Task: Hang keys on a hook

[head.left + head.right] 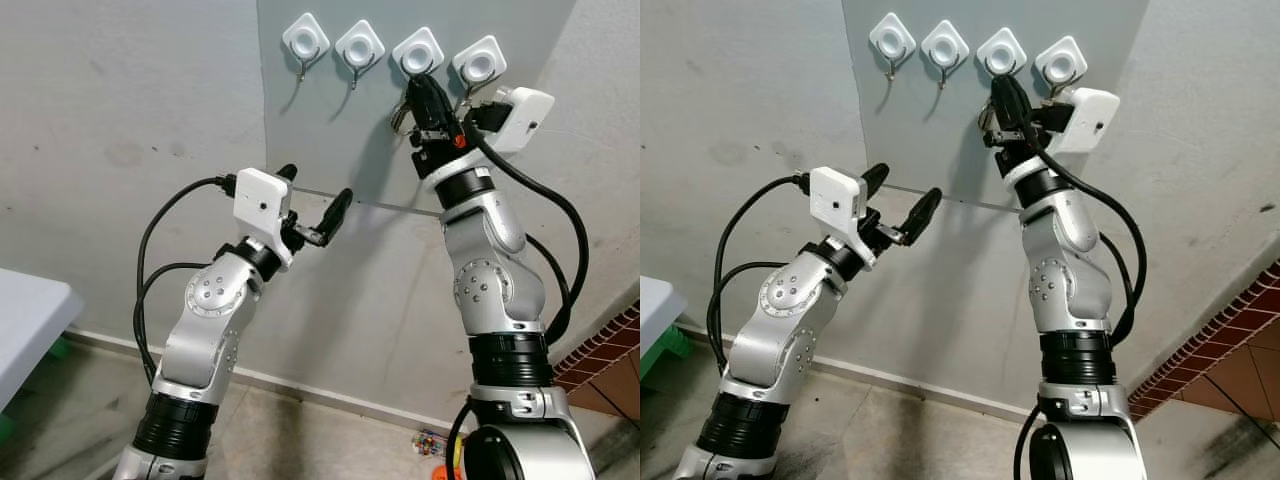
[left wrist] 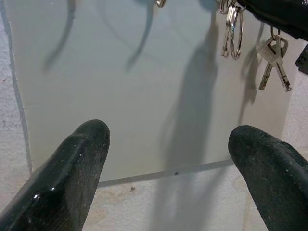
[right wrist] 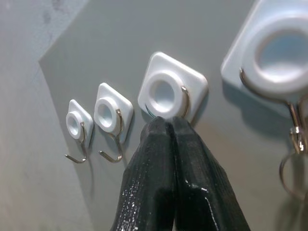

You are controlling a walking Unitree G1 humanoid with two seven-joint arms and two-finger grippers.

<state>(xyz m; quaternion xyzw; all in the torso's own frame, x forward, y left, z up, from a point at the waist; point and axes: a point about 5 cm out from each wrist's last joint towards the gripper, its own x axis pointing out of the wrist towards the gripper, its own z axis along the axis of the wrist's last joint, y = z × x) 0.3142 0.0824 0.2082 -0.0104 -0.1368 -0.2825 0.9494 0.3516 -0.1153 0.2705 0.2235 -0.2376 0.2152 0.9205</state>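
Keys (image 2: 274, 65) hang w/ their rings (image 2: 232, 31) under the right gripper, in front of the grey panel (image 1: 330, 130), beside the third hook. Left to right: low white table edge (image 1: 25, 320) at far left; left gripper (image 1: 315, 210) held off the wall below the panel, fingers spread wide, nothing in them, prob. parked so it's out of the way. Four white hooks (image 1: 306, 42) in a row up top; first two bare w/ open room around. Right gripper (image 3: 166, 126) is up at the third hook (image 3: 169, 94), tips pressed together right at its wire; whether they still pinch the ring I can't tell. Fourth hook (image 3: 272, 53) sits just beside, already carrying a ring, so room on that side is tight.
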